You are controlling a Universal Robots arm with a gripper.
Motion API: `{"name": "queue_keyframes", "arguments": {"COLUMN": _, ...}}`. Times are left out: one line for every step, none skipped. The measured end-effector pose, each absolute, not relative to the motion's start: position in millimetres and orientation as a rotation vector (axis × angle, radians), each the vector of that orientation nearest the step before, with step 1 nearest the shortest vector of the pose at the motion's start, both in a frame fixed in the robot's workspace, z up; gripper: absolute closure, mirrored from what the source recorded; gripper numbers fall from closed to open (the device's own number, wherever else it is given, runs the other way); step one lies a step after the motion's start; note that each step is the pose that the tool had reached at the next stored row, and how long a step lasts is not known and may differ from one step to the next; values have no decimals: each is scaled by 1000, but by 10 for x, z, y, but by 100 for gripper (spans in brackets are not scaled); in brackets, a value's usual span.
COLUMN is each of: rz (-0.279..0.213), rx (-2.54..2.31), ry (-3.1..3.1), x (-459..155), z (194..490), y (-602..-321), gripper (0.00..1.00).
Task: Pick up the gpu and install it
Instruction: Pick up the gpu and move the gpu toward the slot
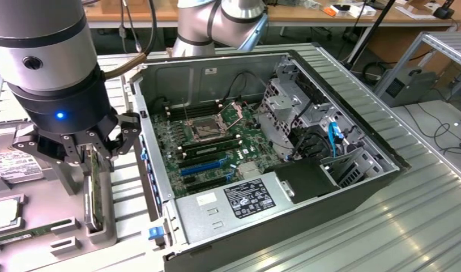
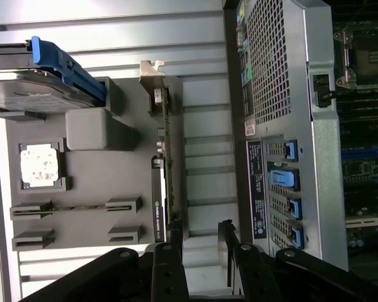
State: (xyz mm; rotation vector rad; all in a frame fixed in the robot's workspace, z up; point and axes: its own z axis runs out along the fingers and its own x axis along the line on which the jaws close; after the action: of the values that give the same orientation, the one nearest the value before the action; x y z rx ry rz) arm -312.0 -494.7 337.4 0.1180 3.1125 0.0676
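The pincer (image 2: 201, 234) hangs partly open and holds nothing, its dark fingers (image 2: 176, 236) a little apart just above the near end of the gpu (image 2: 162, 189). The gpu stands on its long edge in a slot of a grey holder (image 2: 94, 182) on the ribbed metal worktop (image 2: 208, 126), with its silver bracket (image 2: 152, 70) at the far end. Whether the card's top edge lies squarely between the fingers or just to one side of them is hard to tell from this angle. I judge the card light and stiff but fragile. A firm, moderate squeeze across its two flat faces along the upper edge seems the best hold. That would keep the fingers off the fan, off the small parts and off the connector edge down in the slot. Its smooth faces could slip in a loose grip, and it could tilt if held far from its middle. Beyond it in the holder lie a processor chip (image 2: 39, 165) and a hard drive (image 2: 25, 94) with a blue rail. Farther off, just beside the holder, the open computer case (image 1: 306, 187) lies on its side with the motherboard (image 1: 215, 141) exposed.
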Motion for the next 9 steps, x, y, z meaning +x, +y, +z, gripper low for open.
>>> {"name": "queue_keyframes", "arguments": {"rz": 67, "rx": 118, "ry": 3113, "x": -3121, "z": 3370, "y": -4947, "gripper": 64}}
{"name": "queue_keyframes", "arguments": {"rz": 67, "rx": 118, "ry": 3113, "x": -3121, "z": 3367, "y": -4947, "gripper": 64}}
{"name": "queue_keyframes", "arguments": {"rz": 67, "rx": 118, "ry": 3113, "x": -3121, "z": 3361, "y": -4947, "gripper": 64}}
{"name": "queue_keyframes", "arguments": {"rz": 68, "rx": 118, "ry": 3112, "x": -3121, "z": 3354, "y": -4947, "gripper": 64}}
{"name": "queue_keyframes", "arguments": {"rz": 68, "rx": 118, "ry": 3112, "x": -3122, "z": 3348, "y": -4947, "gripper": 64}}
{"name": "queue_keyframes", "arguments": {"rz": 68, "rx": 118, "ry": 3112, "x": -3125, "z": 3343, "y": -4947, "gripper": 64}}
{"name": "queue_keyframes", "arguments": {"rz": 68, "rx": 118, "ry": 3112, "x": -3136, "z": 3335, "y": -4946, "gripper": 64}}
{"name": "queue_keyframes", "arguments": {"rz": 67, "rx": 118, "ry": 3112, "x": -3147, "z": 3330, "y": -4947, "gripper": 64}}
{"name": "queue_keyframes", "arguments": {"rz": 68, "rx": 118, "ry": 3112, "x": -3167, "z": 3320, "y": -4947, "gripper": 64}}
